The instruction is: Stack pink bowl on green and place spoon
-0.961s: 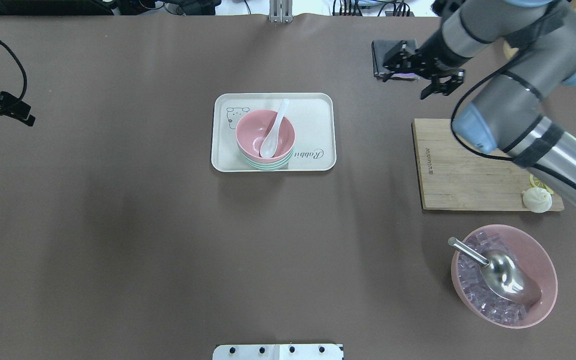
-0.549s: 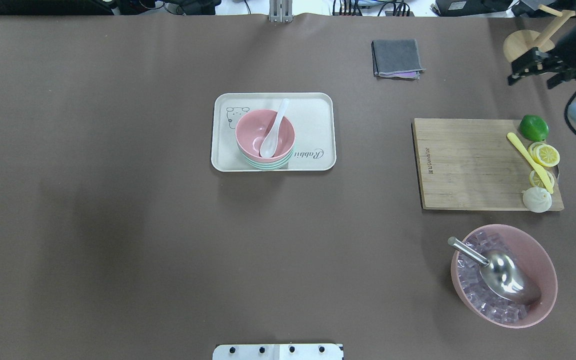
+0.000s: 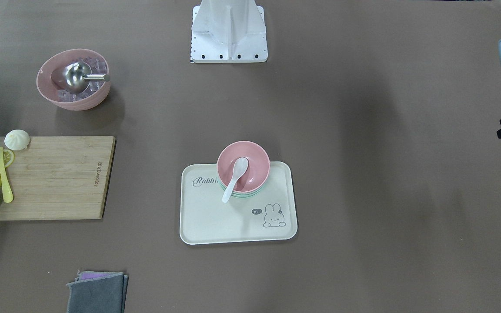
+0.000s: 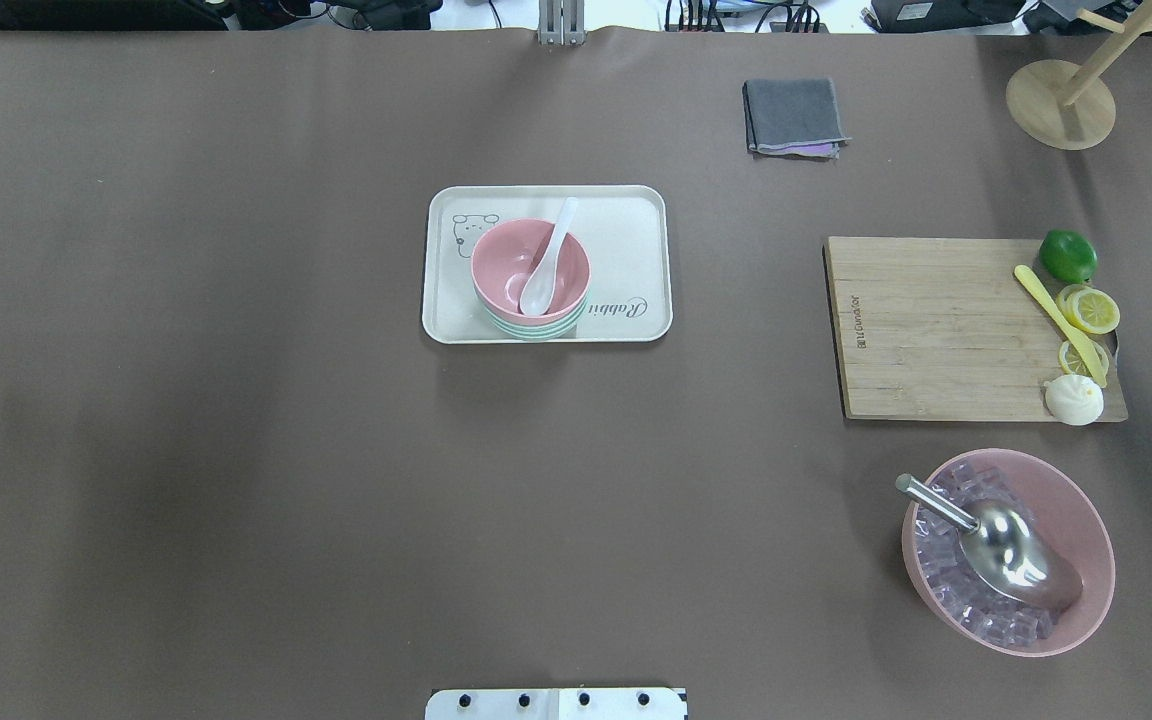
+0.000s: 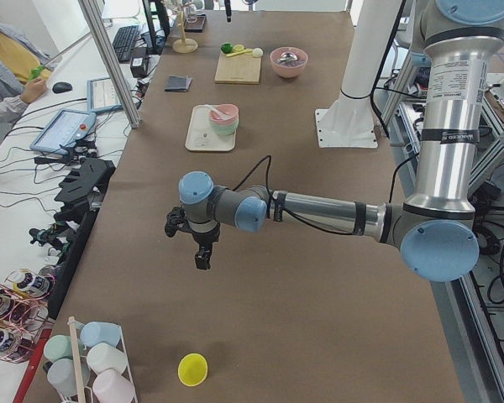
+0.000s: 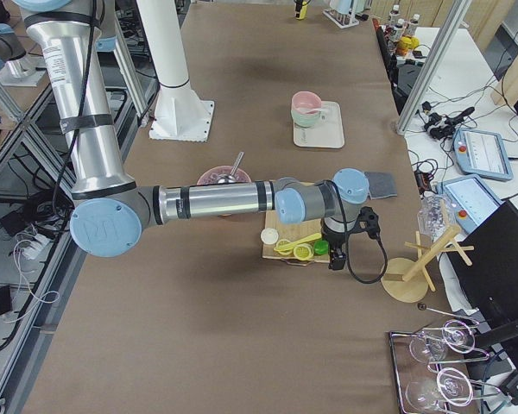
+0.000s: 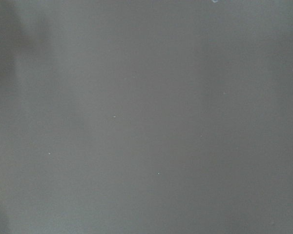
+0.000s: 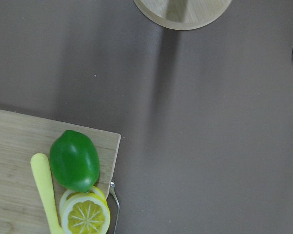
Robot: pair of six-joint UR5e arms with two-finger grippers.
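Note:
The pink bowl point(image 4: 506, 262) sits nested on the green bowl point(image 4: 531, 330) on the cream rabbit tray point(image 4: 636, 240), at the table's middle. The white spoon point(image 4: 546, 262) lies in the pink bowl with its handle over the rim. The front view shows the same stack point(image 3: 255, 163) and spoon point(image 3: 234, 177). My left gripper point(image 5: 202, 256) hangs over bare table far off to the left, empty. My right gripper point(image 6: 335, 261) hangs beside the cutting board's outer end. Both grippers are open.
A wooden cutting board point(image 4: 926, 330) holds a lime point(image 4: 1068, 255), lemon slices, a yellow knife and a bun point(image 4: 1074, 399). A large pink bowl point(image 4: 1086, 520) with ice and a metal scoop stands front right. A grey cloth point(image 4: 794, 115) and a wooden stand point(image 4: 1060, 103) are at the back.
My right arm has swung away from the grey cloth and over to the cutting board's outer end. My left gripper has left the overhead view on the left. Bowls and spoon have not moved.

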